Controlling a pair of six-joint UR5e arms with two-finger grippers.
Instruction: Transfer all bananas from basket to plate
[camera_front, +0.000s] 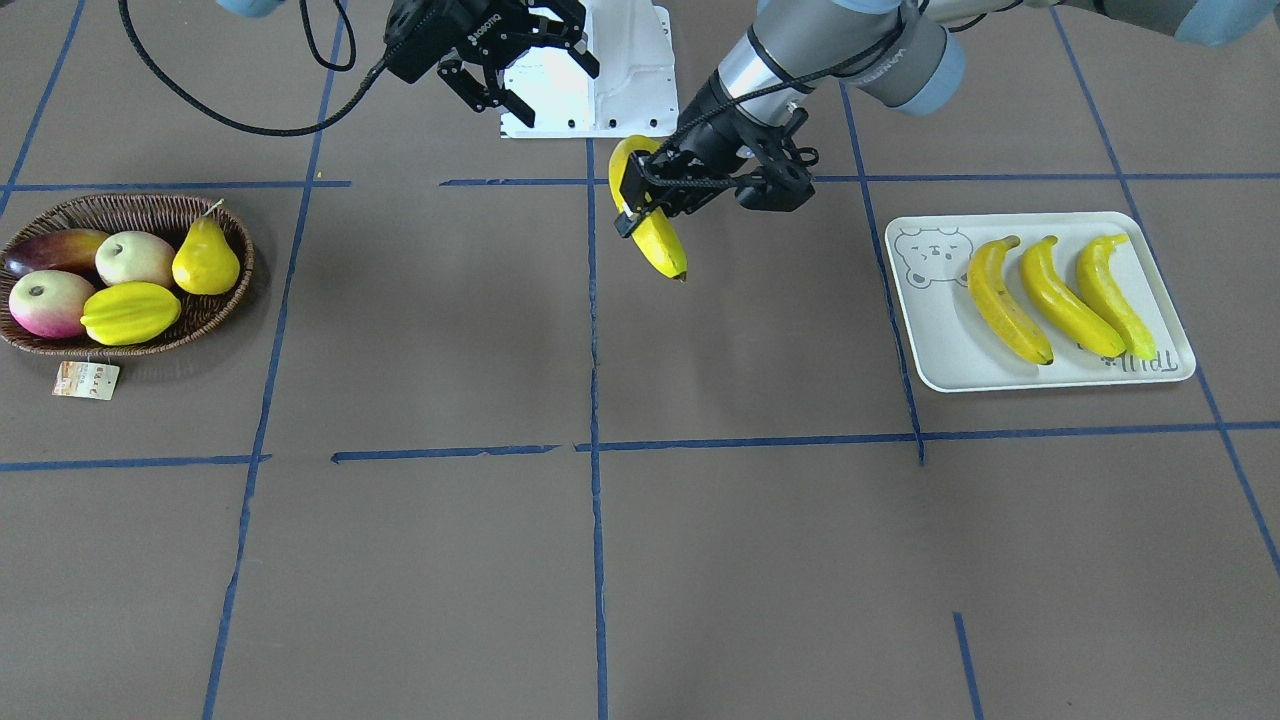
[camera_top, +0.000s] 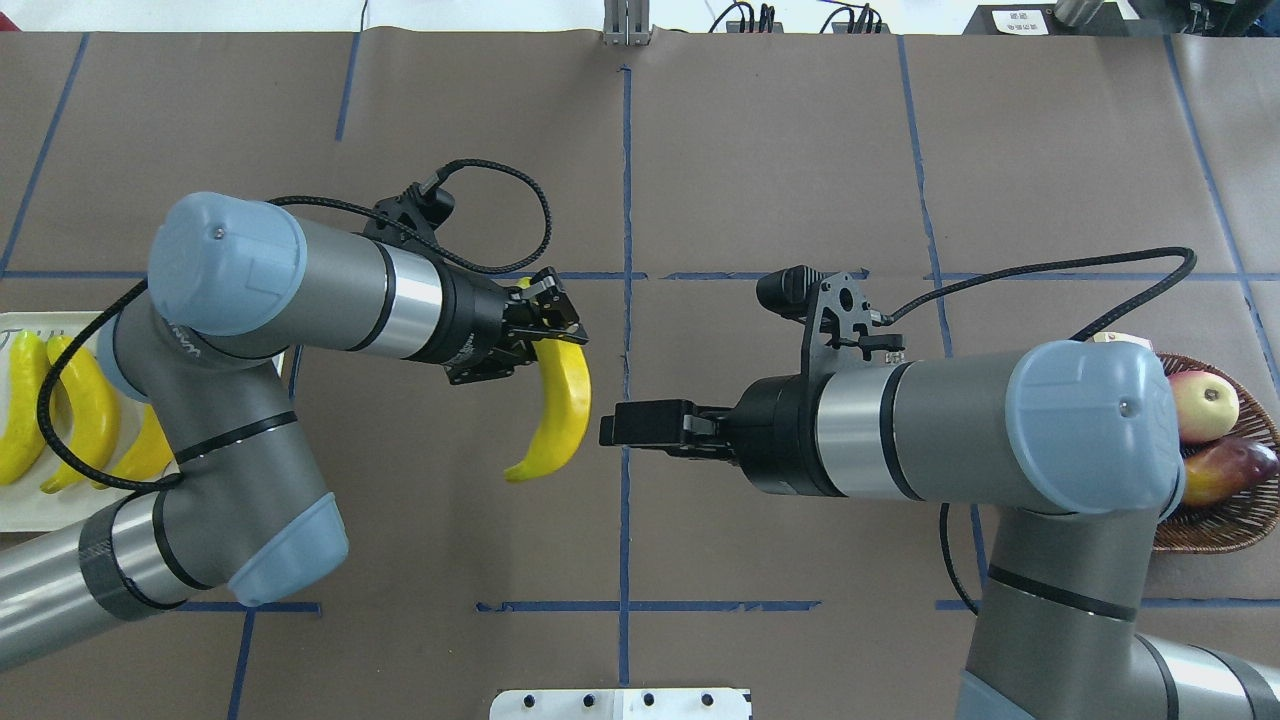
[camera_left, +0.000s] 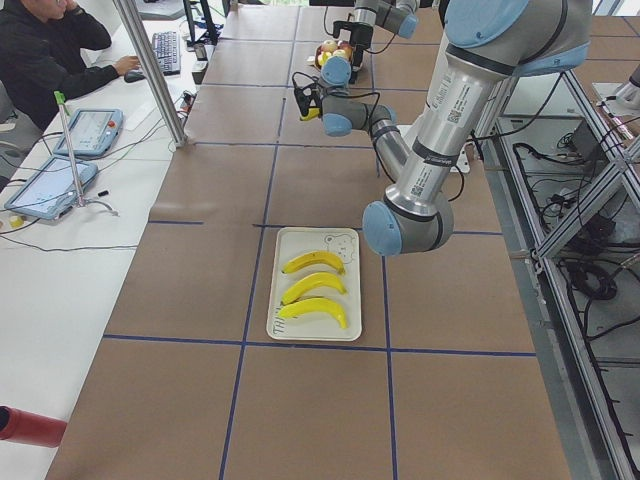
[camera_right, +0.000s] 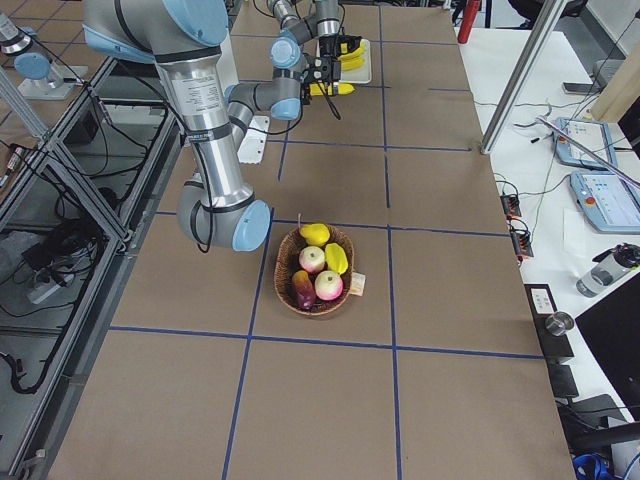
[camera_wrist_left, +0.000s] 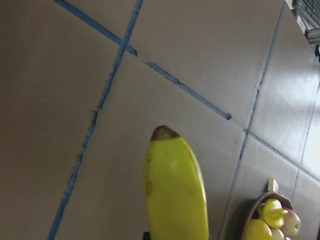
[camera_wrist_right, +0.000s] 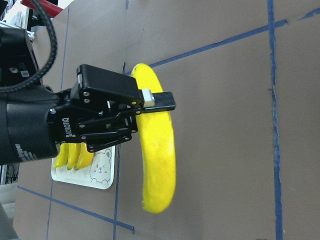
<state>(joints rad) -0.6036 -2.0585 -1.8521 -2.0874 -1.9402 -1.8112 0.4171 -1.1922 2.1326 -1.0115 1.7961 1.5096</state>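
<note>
Holding one banana (camera_front: 662, 245) clear of the table (camera_front: 430, 330), the left gripper (camera_front: 640, 205) is clamped on its upper half. In the front view it hangs mid-table, between the basket (camera_front: 130, 205) and the plate (camera_front: 935, 335). Three more bananas (camera_front: 1065, 298) lie side by side on the plate. The right gripper (camera_front: 540, 75) sits up by the robot's base with its fingers spread and nothing between them. The basket has a pear (camera_front: 205, 262), a starfruit (camera_front: 130, 312), two apples (camera_front: 135, 258) and a mango (camera_front: 55, 250) in it, with a paper tag (camera_front: 86, 380) just beside.

Overhead view: the held banana curves down from the left gripper. Its free tip is near the right gripper but apart from it.

Left side view: the plate is near, with three bananas in a row, and a person (camera_left: 40, 55) is seated at a desk.

Right side view: the basket is near with fruit inside. The held banana is far off, close to the plate.

Left wrist view: the banana's dark tip is over blue tape lines (camera_wrist_left: 120, 45), and the basket is in the corner.

Right wrist view: the left gripper's fingers pinch the banana near one end, and the plate's bear drawing (camera_wrist_right: 102, 167) is behind.
</note>
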